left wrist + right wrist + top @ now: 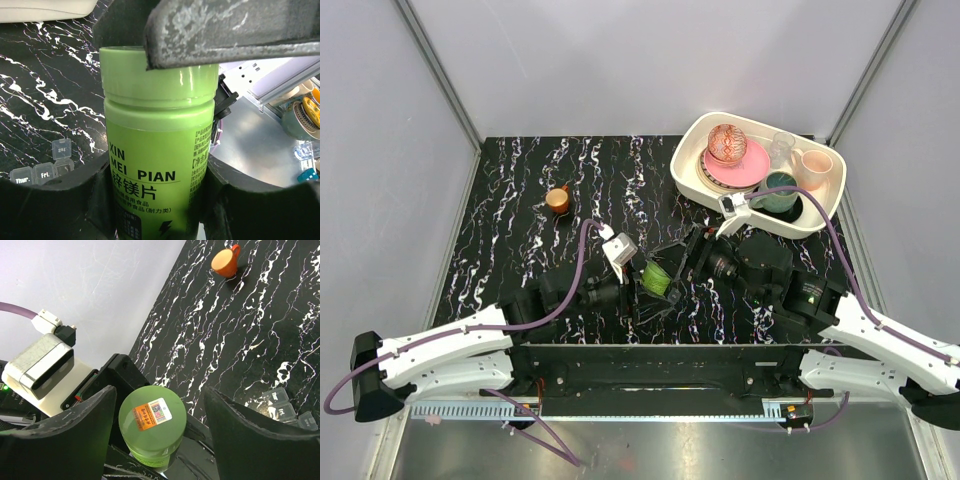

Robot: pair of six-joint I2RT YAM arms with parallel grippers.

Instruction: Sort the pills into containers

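Note:
A green pill bottle (656,278) with its lid on is held tilted above the table, and my left gripper (642,285) is shut on its lower body (160,150). My right gripper (160,400) is open, one finger on each side of the green lid (152,422), with a gap on both sides. One of its grey pads (230,30) shows beside the lid in the left wrist view. The containers, a small clear pill box (45,167) with day-marked lids, lie on the table beside the bottle (282,402). No pills are in view.
A small orange cup (558,199) stands on the black marbled table at the back left. A white tray (685,160) at the back right holds plates, bowls and cups. Grey walls close in both sides.

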